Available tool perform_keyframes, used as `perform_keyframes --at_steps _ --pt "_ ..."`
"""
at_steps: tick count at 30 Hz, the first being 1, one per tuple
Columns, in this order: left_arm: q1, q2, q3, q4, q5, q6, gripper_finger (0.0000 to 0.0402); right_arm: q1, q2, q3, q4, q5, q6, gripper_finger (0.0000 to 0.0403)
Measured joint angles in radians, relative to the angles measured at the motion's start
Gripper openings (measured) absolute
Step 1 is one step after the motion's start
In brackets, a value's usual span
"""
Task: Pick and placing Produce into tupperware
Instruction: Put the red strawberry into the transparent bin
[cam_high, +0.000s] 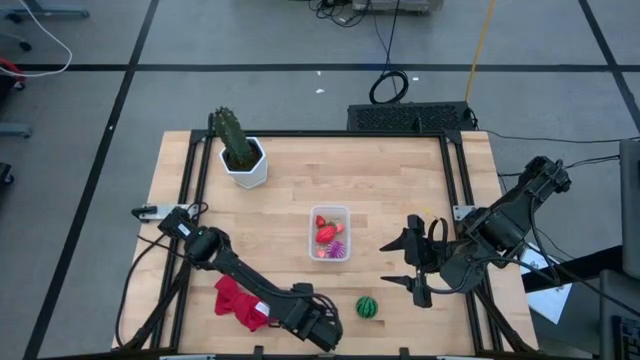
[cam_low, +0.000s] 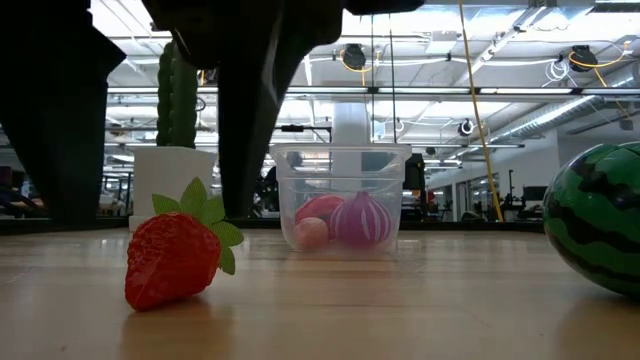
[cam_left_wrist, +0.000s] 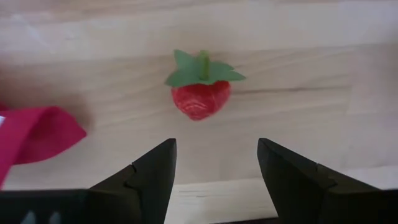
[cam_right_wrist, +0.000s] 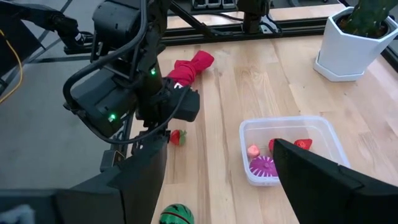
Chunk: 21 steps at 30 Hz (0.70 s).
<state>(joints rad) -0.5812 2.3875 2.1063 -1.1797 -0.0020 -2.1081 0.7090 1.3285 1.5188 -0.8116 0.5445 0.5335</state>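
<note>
A red toy strawberry (cam_left_wrist: 200, 98) with a green leaf top lies on its side on the wood near the table's near edge. My left gripper (cam_left_wrist: 214, 148) hangs above it, open, with nothing between the fingers; in the high view this gripper (cam_high: 323, 332) hides the strawberry. The clear tupperware (cam_high: 329, 232) stands mid-table and holds red pieces and a purple striped ball (cam_low: 362, 220). The green watermelon ball (cam_high: 367, 306) rests on the table between the two grippers. My right gripper (cam_high: 412, 266) hovers open to the right of the tub, touching nothing.
A red cloth (cam_high: 240, 300) lies bunched just left of my left gripper. A cactus in a white pot (cam_high: 242, 155) stands at the far left. The table's near edge (cam_high: 400, 352) runs close behind the strawberry. Bare wood lies between tub and cactus.
</note>
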Motion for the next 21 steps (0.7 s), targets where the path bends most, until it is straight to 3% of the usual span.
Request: perform_keyframes --at_steps 21 --pt "0.020 0.000 -0.019 -0.042 -0.039 0.036 0.0230 0.000 0.000 0.000 0.000 0.000 0.000 0.0286"
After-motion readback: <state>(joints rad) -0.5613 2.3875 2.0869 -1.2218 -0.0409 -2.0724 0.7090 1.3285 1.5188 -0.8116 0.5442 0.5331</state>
